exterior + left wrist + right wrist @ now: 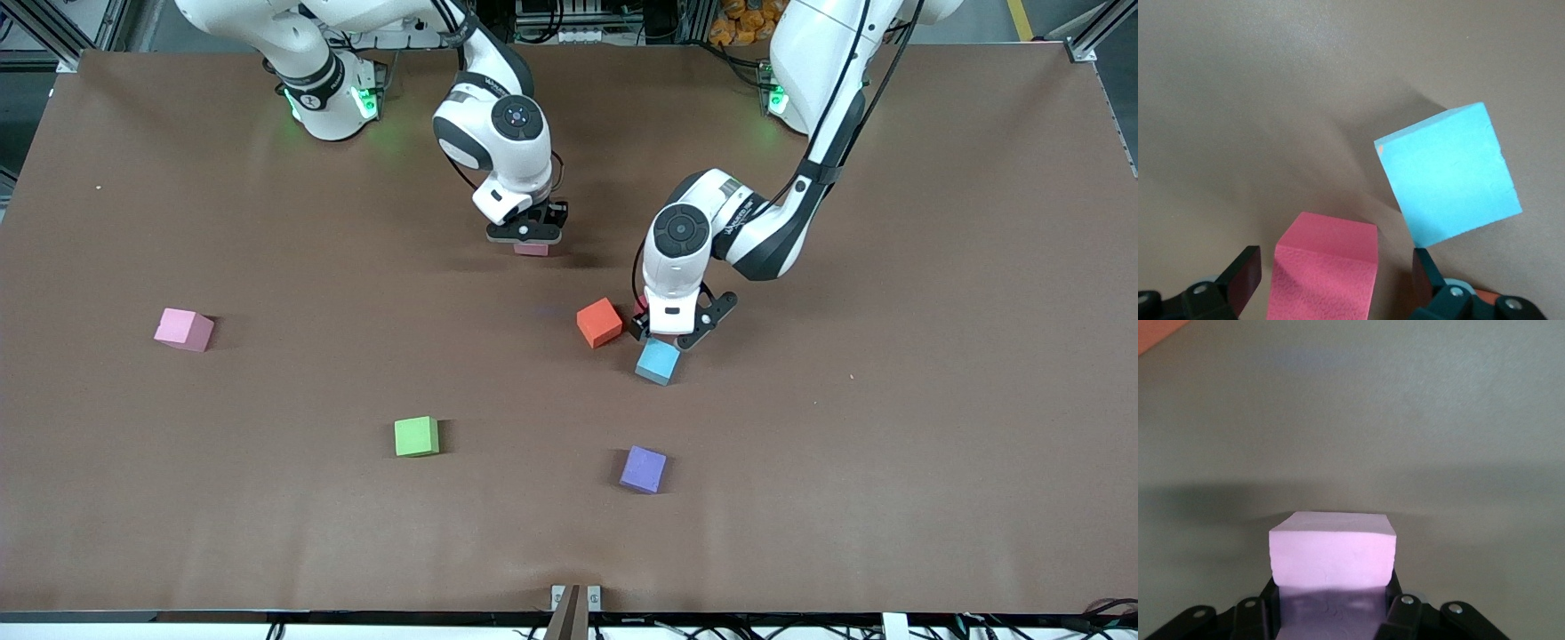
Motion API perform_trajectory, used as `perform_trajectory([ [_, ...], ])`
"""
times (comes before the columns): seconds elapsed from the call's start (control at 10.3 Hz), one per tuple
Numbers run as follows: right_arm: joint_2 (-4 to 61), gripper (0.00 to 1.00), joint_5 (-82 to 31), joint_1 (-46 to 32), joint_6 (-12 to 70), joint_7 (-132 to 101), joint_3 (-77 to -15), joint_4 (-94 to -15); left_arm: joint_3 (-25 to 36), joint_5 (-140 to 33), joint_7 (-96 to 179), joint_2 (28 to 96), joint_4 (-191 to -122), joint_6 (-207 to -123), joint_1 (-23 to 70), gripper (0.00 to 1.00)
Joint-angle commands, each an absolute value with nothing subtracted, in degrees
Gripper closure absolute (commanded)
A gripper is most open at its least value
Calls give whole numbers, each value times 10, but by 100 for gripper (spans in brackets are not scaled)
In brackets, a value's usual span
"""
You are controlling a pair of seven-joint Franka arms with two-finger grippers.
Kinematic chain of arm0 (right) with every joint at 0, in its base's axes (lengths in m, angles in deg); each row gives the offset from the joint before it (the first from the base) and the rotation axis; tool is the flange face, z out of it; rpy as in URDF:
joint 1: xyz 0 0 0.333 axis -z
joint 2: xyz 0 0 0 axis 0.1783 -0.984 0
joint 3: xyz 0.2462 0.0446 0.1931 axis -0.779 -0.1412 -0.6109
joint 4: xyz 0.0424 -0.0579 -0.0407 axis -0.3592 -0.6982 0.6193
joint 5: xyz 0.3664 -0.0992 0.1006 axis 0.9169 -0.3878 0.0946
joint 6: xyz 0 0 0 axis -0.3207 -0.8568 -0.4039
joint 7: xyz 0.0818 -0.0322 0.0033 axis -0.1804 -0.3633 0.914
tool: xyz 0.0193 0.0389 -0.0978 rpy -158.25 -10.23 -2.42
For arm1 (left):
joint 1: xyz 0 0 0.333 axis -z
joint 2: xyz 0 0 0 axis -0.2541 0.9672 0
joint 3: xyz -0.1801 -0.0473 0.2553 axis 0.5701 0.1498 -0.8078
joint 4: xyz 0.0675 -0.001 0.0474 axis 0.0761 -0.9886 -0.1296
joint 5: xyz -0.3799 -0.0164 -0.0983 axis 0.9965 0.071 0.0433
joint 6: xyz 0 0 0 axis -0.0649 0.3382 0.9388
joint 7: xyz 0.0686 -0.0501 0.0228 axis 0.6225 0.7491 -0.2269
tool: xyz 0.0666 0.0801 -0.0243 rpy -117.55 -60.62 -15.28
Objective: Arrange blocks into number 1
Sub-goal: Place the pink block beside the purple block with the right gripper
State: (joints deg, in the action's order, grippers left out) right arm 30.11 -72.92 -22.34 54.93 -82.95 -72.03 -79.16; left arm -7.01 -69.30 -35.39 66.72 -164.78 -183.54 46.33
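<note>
My left gripper (673, 336) is low over the table and open, its fingers (1245, 277) standing either side of the red block (1328, 267) with a gap on each side. The light blue block (658, 362) lies just beside it, nearer the front camera, and the orange block (598, 322) is toward the right arm's end. My right gripper (531, 233) is shut on a pink block (1331, 550), low over the table near the middle. Loose on the table are another pink block (183, 329), a green block (416, 436) and one purple block (643, 468). The second purple block is out of view.
The brown table (889, 400) carries nothing but the blocks. The two arms work close together near the middle. A small bracket (575, 597) sits at the table's front edge.
</note>
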Motion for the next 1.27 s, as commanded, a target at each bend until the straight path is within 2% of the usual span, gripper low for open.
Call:
perform_trajectory([
  [0.0, 319, 100, -743, -218, 570, -847, -727, -820, -70, -711, -369, 671, -1644, -1839, 465, 0],
  [0.19, 316, 100, -745, -217, 571, -847, -727, -820, -70, -711, -369, 675, -1639, -1846, 465, 0],
  [0.29, 314, 76, -748, -217, 571, -847, -727, -820, -70, -711, -369, 680, -1638, -1856, 465, 0],
  [0.39, 315, 1, -748, -215, 571, -847, -727, -820, -70, -711, -369, 682, -1638, -1863, 466, 0],
  [0.88, 328, 0, -748, -201, 559, -844, -727, -808, -69, -712, -368, 695, -1642, -1871, 478, 0],
  [1.17, 381, 0, -742, -126, 509, -758, -727, -780, -69, -711, -369, 694, -1642, -1869, 484, 0],
])
